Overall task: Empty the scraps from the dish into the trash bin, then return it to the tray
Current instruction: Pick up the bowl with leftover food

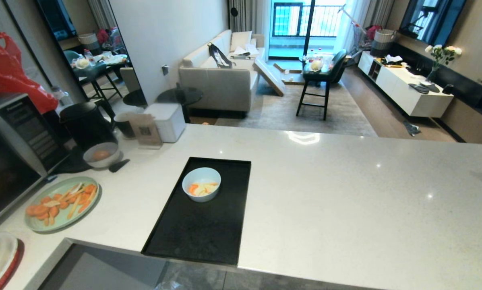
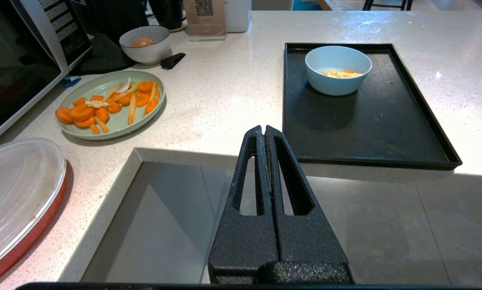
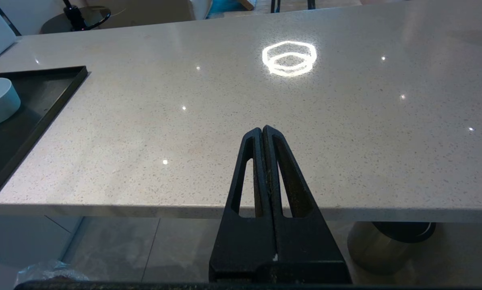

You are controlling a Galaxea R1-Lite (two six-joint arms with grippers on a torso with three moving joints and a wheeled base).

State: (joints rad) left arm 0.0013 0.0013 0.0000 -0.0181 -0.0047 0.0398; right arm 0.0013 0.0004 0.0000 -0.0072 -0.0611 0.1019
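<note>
Head view: the black tray (image 1: 208, 225) lies on the white surface (image 1: 345, 193), its near short edge at the surface's front edge. The pale blue bowl (image 1: 201, 184) stands upright inside the tray, in the far half, toward the tray's left rim. The scraps (image 1: 201, 188), orange and pale yellow pieces, sit in the bowl's bottom.

My left claw (image 2: 263, 131) is closed, fingers pressed together, holding nothing; it hangs off the surface's front edge, just left of the tray's near left corner. My right claw (image 3: 262, 131) is closed too and empty, also in front of the front edge, well right of the tray.

Left part of the surface: a green plate (image 1: 61, 203) with carrot sticks and slices, a grey bowl (image 1: 101, 155) holding an orange ball behind it, a microwave (image 1: 11, 153) at the left edge.

In the right wrist view a shiny metal cylinder with a black ring (image 3: 389, 241) shows beneath the surface's front edge; I cannot tell whether it is the bin.
</note>
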